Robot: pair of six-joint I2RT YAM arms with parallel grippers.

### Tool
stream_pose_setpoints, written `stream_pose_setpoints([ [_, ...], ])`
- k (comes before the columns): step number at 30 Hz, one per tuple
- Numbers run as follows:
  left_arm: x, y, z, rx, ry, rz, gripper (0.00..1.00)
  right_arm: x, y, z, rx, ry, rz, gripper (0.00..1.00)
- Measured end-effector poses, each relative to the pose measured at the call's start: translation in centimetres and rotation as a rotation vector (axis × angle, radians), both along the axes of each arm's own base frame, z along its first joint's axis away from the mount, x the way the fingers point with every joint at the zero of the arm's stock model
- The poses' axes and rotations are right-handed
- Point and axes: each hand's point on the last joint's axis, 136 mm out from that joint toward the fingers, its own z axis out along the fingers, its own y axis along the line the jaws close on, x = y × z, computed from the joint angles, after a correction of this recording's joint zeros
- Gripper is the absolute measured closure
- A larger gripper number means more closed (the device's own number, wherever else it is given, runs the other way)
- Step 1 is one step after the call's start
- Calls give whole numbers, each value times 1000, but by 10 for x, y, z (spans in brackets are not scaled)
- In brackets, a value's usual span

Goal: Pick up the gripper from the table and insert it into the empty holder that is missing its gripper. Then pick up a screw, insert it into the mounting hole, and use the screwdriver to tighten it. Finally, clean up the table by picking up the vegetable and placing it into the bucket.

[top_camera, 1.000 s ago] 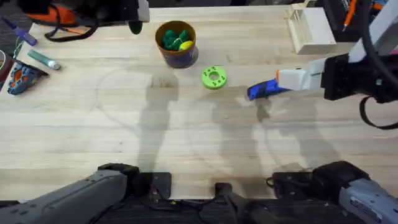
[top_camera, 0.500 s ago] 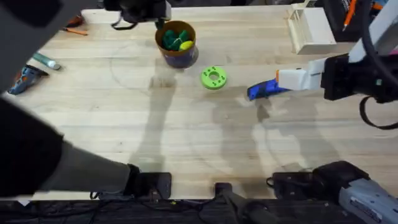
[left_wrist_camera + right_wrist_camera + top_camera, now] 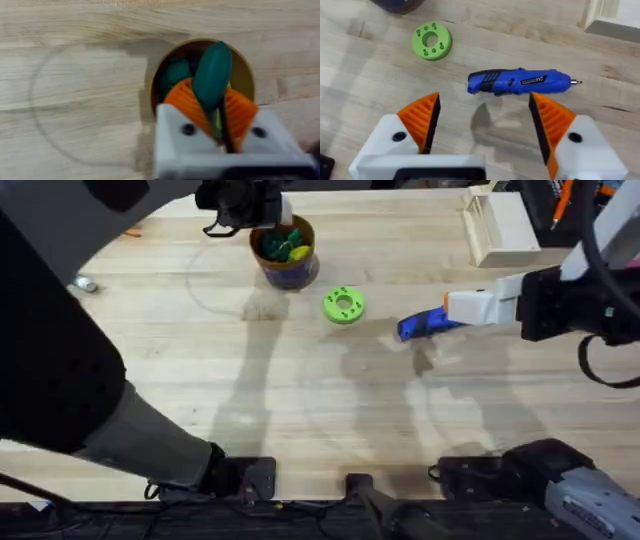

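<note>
Clenched on the vegetable (image 3: 212,75), my left gripper (image 3: 216,112) hangs directly over the bucket (image 3: 245,70), the green piece standing nearly upright between the orange pads with its free end above the cup's mouth. My right gripper (image 3: 485,125) is spread wide and empty, hovering just above the screwdriver (image 3: 520,82), which lies flat on the table (image 3: 300,400) beyond the lime-green disc (image 3: 343,305) from the bucket. I judge the risk to be the drop: other toys already sit inside the bucket, so the vegetable could bounce off them or catch the rim. Dipping lower could knock the bucket over.
</note>
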Motion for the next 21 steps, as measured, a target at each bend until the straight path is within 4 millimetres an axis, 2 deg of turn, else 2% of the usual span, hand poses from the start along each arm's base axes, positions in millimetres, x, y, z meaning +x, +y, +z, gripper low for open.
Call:
stream_pose_setpoints([
  [4, -2, 0, -2, 2, 11, -1, 101, 0, 0, 0, 0, 1, 0, 8],
  [5, -3, 0, -2, 1, 15, 0, 38, 0, 0, 0, 0, 0, 0, 8],
  [16, -4, 0, -1, 1, 16, 1, 14, 0, 0, 0, 0, 0, 0, 8],
  [18, -6, 1, 5, 0, 8, 1, 14, 0, 0, 0, 0, 0, 0, 7],
  [21, -17, 2, 25, -2, -14, -2, 14, 0, 0, 0, 0, 0, 0, 8],
])
